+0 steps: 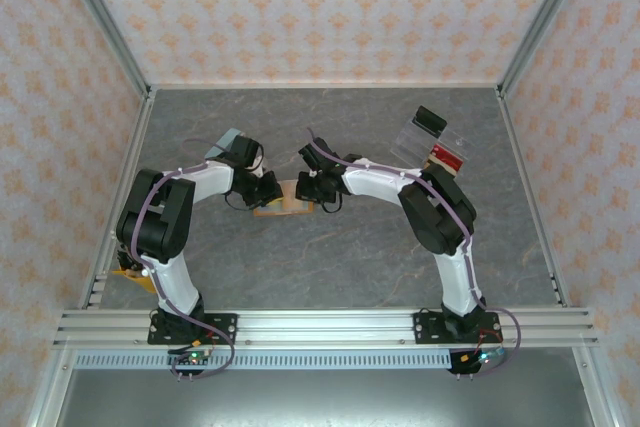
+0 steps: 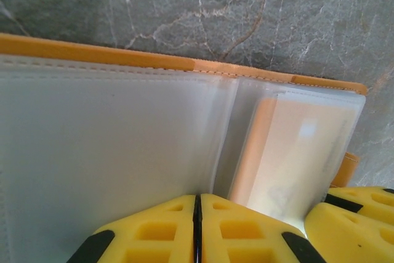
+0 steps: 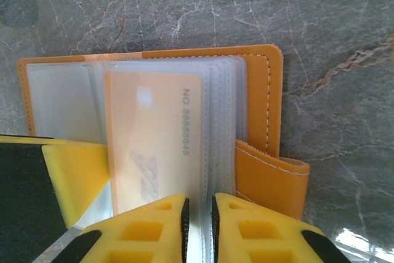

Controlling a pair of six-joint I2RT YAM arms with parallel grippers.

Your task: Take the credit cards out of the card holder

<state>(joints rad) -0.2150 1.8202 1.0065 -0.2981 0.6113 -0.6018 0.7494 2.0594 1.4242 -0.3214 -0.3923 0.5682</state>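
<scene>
**Both jaws at the open card holder, mid-table**

The orange card holder (image 1: 285, 209) lies open on the grey marbled table (image 1: 330, 267), between the two arms, which meet over it from either side.

The left jaws are pressed together, only a hairline seam showing between the yellow fingertips (image 2: 154, 229). The tips rest against the near edge of the cloudy pocket leaves; I cannot tell whether a leaf is caught in the seam. In the right wrist view this same yellow finger (image 3: 61, 173) lies over the holder's left-hand pockets.

The right jaws stand only a sliver apart, nipping the near edge of a pocketed credit card (image 3: 154, 133), whose face reads "NO. 8868845". A pale strip shows in the slit between their fingertips (image 3: 148, 229). The card sits in the right-hand stack of pockets, beside the cover's orange strap tab (image 3: 271, 180).

Well apart, towards the far right, a clear tray (image 1: 420, 139) sits with a black block (image 1: 432, 119) and a red card (image 1: 447, 159) at its edge.
</scene>
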